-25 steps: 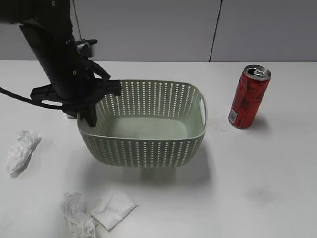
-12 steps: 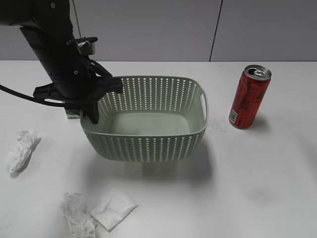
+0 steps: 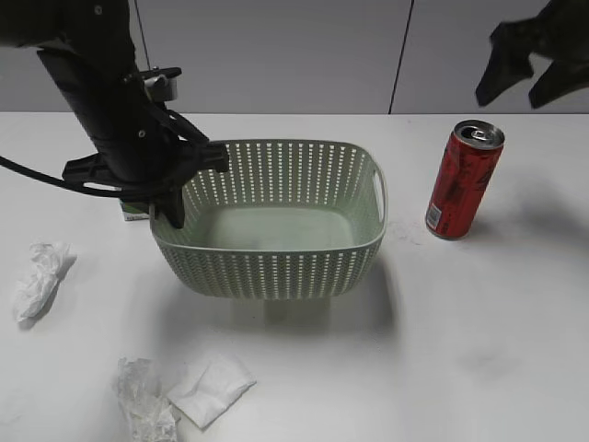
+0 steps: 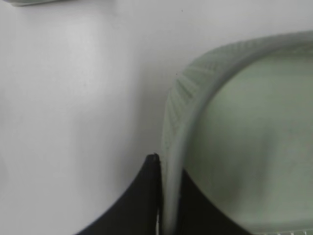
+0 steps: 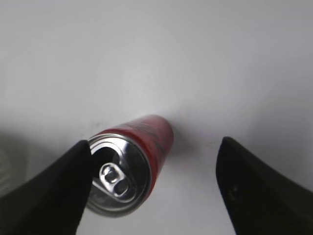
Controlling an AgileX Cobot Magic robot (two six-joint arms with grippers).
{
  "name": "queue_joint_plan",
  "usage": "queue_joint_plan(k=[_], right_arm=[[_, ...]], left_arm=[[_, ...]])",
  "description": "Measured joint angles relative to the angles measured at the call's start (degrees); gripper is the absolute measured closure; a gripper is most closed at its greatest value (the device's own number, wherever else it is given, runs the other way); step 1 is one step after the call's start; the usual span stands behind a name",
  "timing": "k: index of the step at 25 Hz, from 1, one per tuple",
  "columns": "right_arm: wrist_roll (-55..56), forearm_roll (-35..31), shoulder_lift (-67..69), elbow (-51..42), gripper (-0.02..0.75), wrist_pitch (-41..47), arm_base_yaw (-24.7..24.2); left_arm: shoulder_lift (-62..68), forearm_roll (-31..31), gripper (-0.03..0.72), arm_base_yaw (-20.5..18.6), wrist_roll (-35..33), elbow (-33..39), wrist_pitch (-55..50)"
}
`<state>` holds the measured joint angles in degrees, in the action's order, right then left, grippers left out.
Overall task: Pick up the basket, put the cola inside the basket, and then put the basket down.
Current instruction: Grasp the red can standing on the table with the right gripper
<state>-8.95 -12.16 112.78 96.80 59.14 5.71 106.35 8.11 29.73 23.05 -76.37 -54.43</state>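
The pale green slotted basket [image 3: 276,230] is empty and hangs a little above the table. My left gripper [image 3: 168,214] is shut on its left rim. The left wrist view shows the two black fingers [image 4: 168,196] pinching the rim of the basket [image 4: 188,93]. The red cola can [image 3: 462,181] stands upright on the table to the basket's right. My right gripper [image 3: 520,78] is open, above and just right of the can. In the right wrist view the can [image 5: 128,164] shows from above, beside the left finger of the open jaws [image 5: 154,188].
A white-and-green carton [image 3: 136,213] peeks out behind my left arm. Crumpled white tissue [image 3: 39,279] lies at the left, and more crumpled paper [image 3: 179,391] at the front left. The wall stands behind the table's far edge.
The basket has hardly moved, still held by my left gripper. My right gripper has come into view above the can.
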Motion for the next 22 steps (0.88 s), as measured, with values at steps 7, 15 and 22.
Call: queue_joint_plan(k=[7,15,22], right_arm=[[0.02,2.54,3.92,1.29,0.144,1.71,2.3],[-0.14,7.3,1.49,4.11,0.145,4.39,2.23],[-0.19,7.01,-5.98,10.54,0.145,6.2,2.23]], left_arm=[[0.0,0.06,0.69,0.0,0.0,0.0,0.18],[0.0,0.06,0.69,0.0,0.0,0.0,0.31],[0.0,0.06,0.69,0.0,0.0,0.0,-0.03]])
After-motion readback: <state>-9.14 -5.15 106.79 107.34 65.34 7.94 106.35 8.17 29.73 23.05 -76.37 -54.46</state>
